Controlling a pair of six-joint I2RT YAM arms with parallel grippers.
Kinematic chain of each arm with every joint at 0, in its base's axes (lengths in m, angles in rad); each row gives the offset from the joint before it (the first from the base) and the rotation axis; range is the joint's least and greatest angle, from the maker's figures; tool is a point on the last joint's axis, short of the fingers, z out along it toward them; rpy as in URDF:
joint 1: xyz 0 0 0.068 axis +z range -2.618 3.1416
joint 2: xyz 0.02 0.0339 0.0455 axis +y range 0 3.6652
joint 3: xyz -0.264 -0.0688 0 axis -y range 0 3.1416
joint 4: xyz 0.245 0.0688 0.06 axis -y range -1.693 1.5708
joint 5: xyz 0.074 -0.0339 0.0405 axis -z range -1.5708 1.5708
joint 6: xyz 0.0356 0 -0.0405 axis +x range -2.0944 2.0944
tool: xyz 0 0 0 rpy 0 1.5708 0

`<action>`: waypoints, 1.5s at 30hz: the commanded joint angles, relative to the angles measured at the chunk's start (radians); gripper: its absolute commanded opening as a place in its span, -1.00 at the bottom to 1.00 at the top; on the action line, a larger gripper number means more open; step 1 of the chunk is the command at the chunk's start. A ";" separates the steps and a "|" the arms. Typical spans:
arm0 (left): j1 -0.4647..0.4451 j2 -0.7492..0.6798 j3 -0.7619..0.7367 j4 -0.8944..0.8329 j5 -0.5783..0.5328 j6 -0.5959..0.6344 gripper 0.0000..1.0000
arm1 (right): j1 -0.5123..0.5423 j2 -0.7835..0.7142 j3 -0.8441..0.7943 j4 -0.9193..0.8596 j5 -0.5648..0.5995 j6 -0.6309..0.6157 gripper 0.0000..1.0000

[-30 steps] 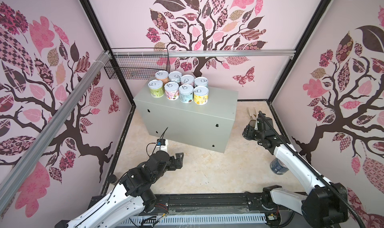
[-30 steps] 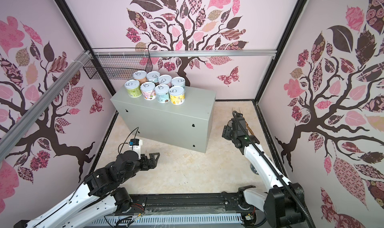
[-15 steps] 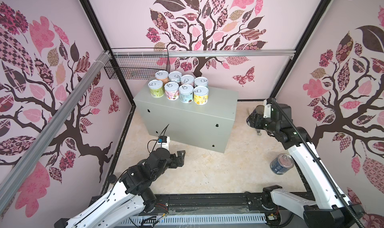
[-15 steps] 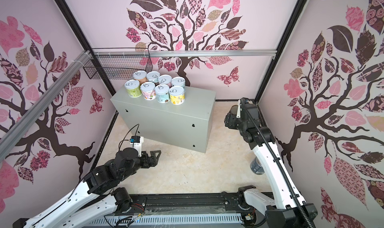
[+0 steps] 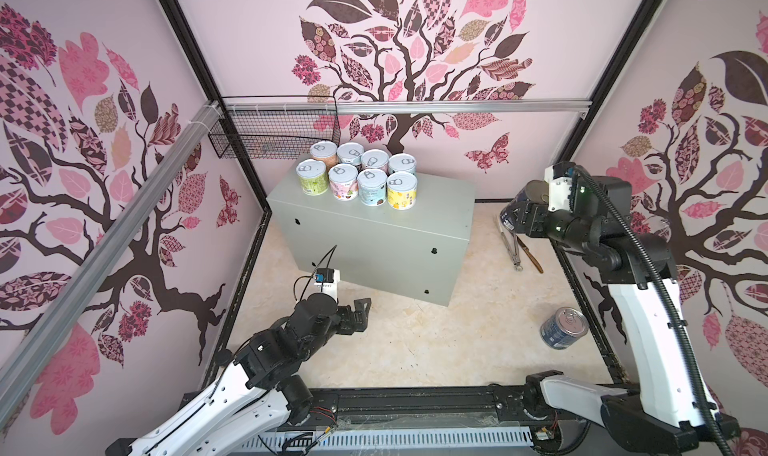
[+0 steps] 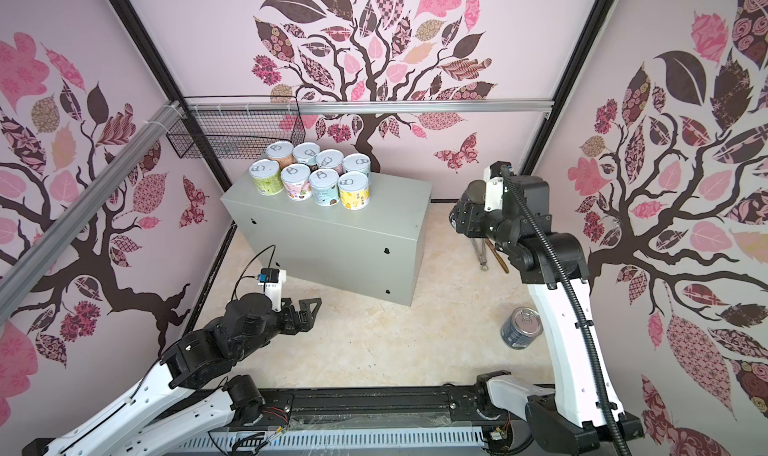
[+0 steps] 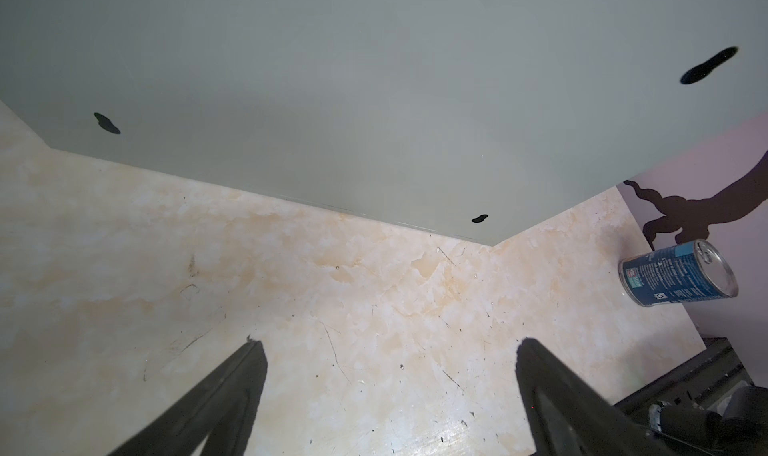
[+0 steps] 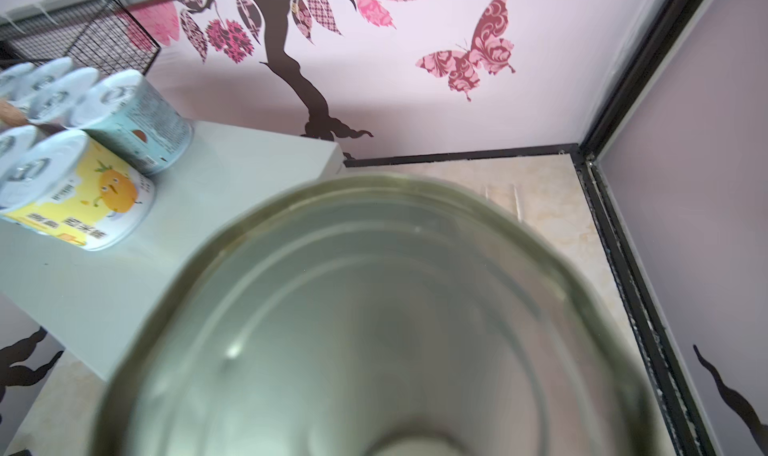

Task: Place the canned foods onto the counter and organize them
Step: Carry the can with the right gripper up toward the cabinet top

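Holding the tall dark-labelled metal can in air near the right end of the big grey metal box, right gripper pinches its wall; can prob. stiff, smooth, rather heavy, so take it mid-wall firmly; left gripper spread, empty.

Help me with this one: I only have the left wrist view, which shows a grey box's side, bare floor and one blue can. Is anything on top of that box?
Observer: Yes. Eight short cans stand in two rows of four at the far left end of the box top.
Operator: Is any can being carried?
Observer: The right fingers grip a dark can in the air off the box's right end.
Operator: Anything else lying loose?
Observer: Metal tongs lie on the floor to the right of the box.
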 commanded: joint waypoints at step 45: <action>0.259 0.238 0.148 0.075 0.299 0.113 0.96 | 0.286 0.714 0.855 0.018 0.076 -0.098 -0.06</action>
